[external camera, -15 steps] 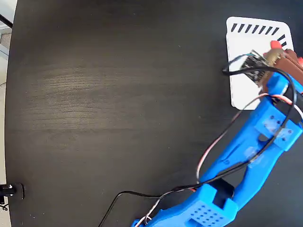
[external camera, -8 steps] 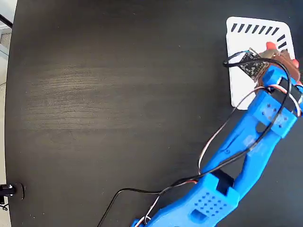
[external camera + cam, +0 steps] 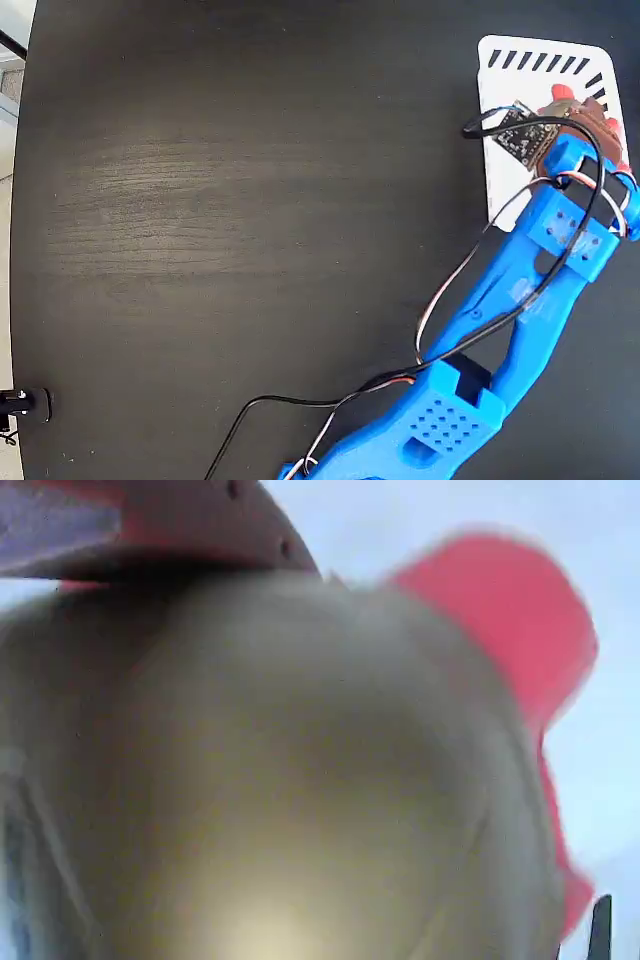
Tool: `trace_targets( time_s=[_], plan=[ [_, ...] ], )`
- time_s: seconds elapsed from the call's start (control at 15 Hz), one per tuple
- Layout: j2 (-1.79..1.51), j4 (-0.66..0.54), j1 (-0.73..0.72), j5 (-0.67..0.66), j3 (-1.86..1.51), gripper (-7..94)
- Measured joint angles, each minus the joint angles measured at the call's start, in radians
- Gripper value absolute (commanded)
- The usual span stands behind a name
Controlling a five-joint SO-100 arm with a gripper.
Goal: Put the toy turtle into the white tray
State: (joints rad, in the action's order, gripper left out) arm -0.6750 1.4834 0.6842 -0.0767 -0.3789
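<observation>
The small toy turtle with red head and legs and a shiny gold-beige shell [image 3: 300, 780] sits over the right side of the flat white plastic tray with black diagonal slots [image 3: 510, 85], upper right of the fixed view. It's near the tray's right edge, so a sloppy release could probably tip it onto the dark wood-grain counter [image 3: 250, 200]. The blue arm's tool [image 3: 585, 120] looks clamped on the turtle, whose shell fills the blurry wrist view.

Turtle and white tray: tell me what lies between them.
Nothing shows between them. In the fixed view the toy turtle, at the gripper, sits over the white tray; the wrist view shows pale tray beside its red parts.
</observation>
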Motion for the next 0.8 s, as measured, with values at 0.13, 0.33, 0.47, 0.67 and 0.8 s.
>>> trace_targets(
  time_s=[0.13,0.33,0.47,0.67,0.8],
  plan=[
    [0.000,0.014,-0.009,-0.008,0.000,65],
    [0.000,0.014,-0.015,-0.008,-0.002,65],
    [0.000,0.014,-0.015,-0.008,-0.003,65],
    [0.000,0.014,-0.015,0.012,-0.003,53],
    [-0.038,0.014,-0.018,0.037,-0.021,39]
  ],
)
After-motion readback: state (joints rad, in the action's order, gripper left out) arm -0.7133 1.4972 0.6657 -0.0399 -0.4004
